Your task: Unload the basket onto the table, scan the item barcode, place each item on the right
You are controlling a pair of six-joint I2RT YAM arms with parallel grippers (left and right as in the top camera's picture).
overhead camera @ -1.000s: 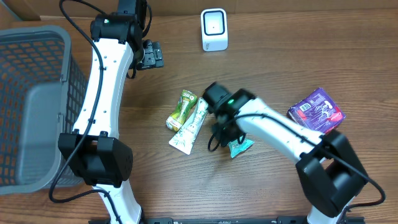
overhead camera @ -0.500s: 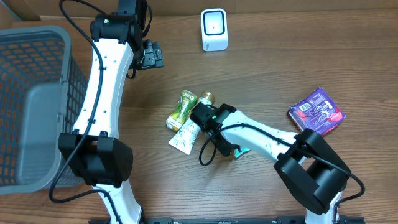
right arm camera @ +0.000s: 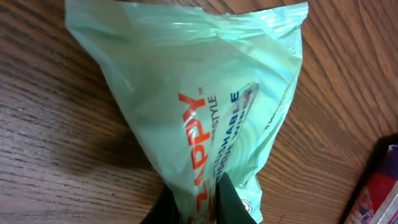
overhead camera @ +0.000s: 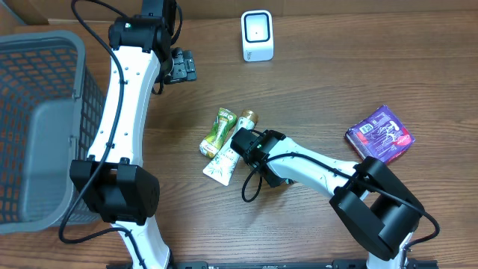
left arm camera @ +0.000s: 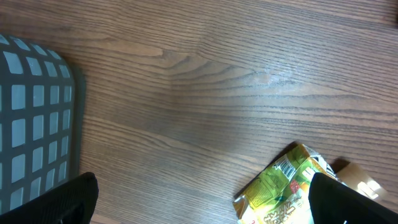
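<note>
- Overhead: my right arm (overhead camera: 306, 163) is arching over the middle of the table (overhead camera: 336, 67), hiding its own fingertips and the item under them. The scanner (overhead camera: 258, 35) is standing well apart at 12 o'clock and a purple packet (overhead camera: 379, 133) is lying at 3 o'clock. My left gripper (overhead camera: 183, 66) is hovering at 10 o'clock.
- Left wrist: those jaws are gaping wide over bare wood, holding nothing. A green snack packet (left arm camera: 283, 186) is peeking in at 5 o'clock, the basket (left arm camera: 31, 124) at 9.
- Right wrist: my right gripper (right arm camera: 196, 202) is pinching the near edge of the mint-green packet (right arm camera: 199, 93), jaws pressed together on the film. The packet is held up off the wood, as far as I can tell.
- I'm judging this as the grasp step. The next move calls for carrying toward 12 o'clock and turning the barcode to the scanner. I'm not seeing that barcode from here.
</note>
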